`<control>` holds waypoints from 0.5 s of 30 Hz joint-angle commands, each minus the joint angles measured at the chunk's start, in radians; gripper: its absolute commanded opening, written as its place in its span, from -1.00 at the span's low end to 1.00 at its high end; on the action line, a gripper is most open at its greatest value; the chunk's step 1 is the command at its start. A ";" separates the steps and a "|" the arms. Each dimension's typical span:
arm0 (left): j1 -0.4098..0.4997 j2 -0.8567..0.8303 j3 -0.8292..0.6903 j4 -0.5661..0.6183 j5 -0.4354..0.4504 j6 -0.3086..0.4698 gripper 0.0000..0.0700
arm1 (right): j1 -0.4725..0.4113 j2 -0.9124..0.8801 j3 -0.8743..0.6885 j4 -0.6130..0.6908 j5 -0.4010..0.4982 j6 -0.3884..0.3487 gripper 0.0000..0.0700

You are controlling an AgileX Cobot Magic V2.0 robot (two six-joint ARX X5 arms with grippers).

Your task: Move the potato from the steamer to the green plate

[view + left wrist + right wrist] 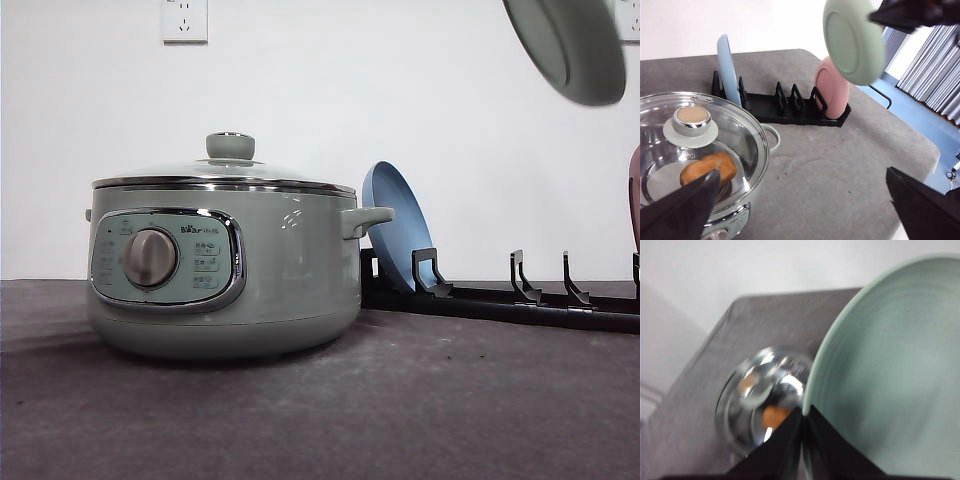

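Now the potato lies inside the steamer under the glass lid; it looks firm and smooth, best held around its middle. Right gripper clamps the green plate by its rim; left gripper hangs open.

Grey cloth-covered table, its far edge against a white wall. Directly on it: the sage-green steamer, lid on, at the left; just beside and behind it, a long black slotted plate rack running toward the right. Small dark specks lie on the cloth near the steamer.
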 commanded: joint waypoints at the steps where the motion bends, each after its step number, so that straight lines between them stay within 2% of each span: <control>1: -0.007 0.005 0.019 0.009 0.012 0.013 0.93 | 0.055 -0.021 0.013 -0.053 0.055 -0.103 -0.99; 4: -0.008 0.005 0.019 0.009 0.012 0.013 0.93 | 0.171 -0.076 -0.012 -0.163 0.182 -0.142 -0.99; 8: -0.008 0.005 0.019 0.009 0.012 0.013 0.93 | 0.337 -0.146 -0.066 -0.255 0.333 -0.152 -0.99; 15: -0.008 0.005 0.019 0.009 0.012 0.013 0.93 | 0.578 -0.245 -0.202 -0.296 0.517 -0.077 -0.99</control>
